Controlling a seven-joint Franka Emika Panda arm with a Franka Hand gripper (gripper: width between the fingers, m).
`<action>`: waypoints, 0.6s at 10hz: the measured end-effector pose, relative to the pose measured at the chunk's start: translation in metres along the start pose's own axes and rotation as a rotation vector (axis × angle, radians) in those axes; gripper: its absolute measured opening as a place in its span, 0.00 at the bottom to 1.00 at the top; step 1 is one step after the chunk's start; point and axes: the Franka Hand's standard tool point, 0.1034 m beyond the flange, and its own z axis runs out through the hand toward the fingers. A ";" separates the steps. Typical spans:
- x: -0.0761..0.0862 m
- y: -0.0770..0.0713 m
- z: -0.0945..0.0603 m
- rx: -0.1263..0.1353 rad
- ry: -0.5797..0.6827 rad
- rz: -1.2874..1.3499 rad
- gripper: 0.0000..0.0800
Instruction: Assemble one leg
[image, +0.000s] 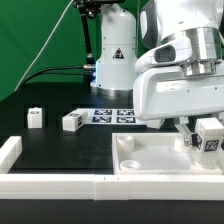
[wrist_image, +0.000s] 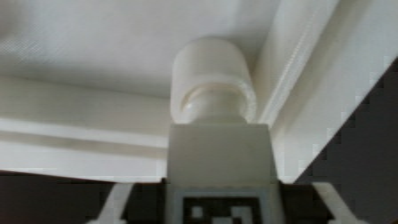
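Over the black table, the gripper grasps a leg bearing a black-and-white marker tag

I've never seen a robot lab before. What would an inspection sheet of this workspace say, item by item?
Surface: black table top edged by a white rail; a flat white marker board lies on it.
Job's things: one white chunky plastic leg with a black-and-white tag, held at a corner of the large white square tray-like piece; three loose white legs sit on the table.
Clutter: nothing seen.
Grippers: the two-finger gripper is shut on the leg.
Cables: dark cables run behind, toward the white robot base.
Surroundings: green backdrop.
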 end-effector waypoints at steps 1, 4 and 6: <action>-0.004 -0.001 -0.001 -0.004 0.021 0.002 0.36; -0.014 -0.001 -0.001 -0.009 0.041 0.002 0.36; -0.014 -0.001 -0.001 -0.009 0.041 0.002 0.51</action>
